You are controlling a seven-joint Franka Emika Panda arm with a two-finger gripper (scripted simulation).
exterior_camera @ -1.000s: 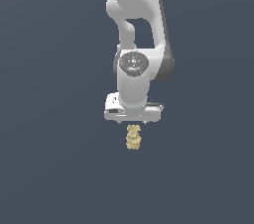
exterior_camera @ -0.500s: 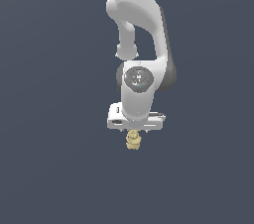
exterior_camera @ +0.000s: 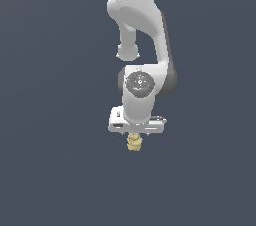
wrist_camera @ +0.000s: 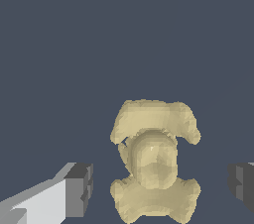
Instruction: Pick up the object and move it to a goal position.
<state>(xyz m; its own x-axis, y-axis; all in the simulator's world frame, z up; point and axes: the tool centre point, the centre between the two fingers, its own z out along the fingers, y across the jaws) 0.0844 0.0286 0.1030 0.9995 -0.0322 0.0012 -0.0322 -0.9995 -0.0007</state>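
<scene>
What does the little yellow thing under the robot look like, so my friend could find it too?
Start at the big white robot arm and follow it down to its white gripper. Directly below sits a small pale yellow-tan lumpy figurine, between the open dark finger pads. It is the only yellowish thing against the plain dark blue-grey background.

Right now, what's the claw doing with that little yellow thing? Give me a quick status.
Gripper open, fingers either side of the figurine, gaps showing, not touching. Figurine just below the hand. Nothing else in view.

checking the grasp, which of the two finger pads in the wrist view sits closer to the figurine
The finger pad on the pale finger; its gap to the figurine is narrower than the other pad's. Neither touches.
</scene>
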